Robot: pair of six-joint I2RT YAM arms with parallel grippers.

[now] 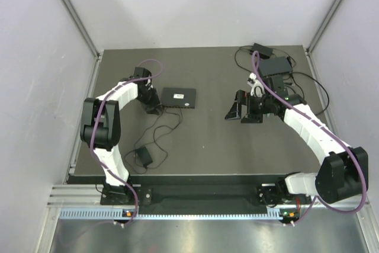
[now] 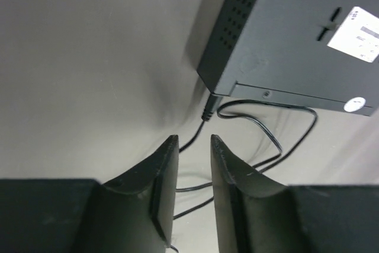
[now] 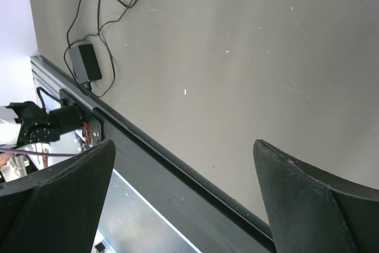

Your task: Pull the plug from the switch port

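The black switch [image 1: 179, 97] lies flat on the dark table, left of centre. In the left wrist view the switch [image 2: 296, 34] fills the upper right, and the black plug [image 2: 209, 108] sits in a port at its near corner, with its thin cable [image 2: 266, 131] looping away. My left gripper [image 2: 194, 140] is just short of the plug, its jaws a narrow gap apart and empty; in the top view the left gripper [image 1: 153, 108] is at the switch's left side. My right gripper [image 1: 237, 111] is wide open and empty, well right of the switch.
The plug's cable runs to a black power adapter [image 1: 144, 157] near the front edge, which also shows in the right wrist view [image 3: 84, 63]. A second black box [image 1: 275, 66] with looped cables lies at the back right. The table's front rail [image 3: 177, 164] is in front of the right gripper.
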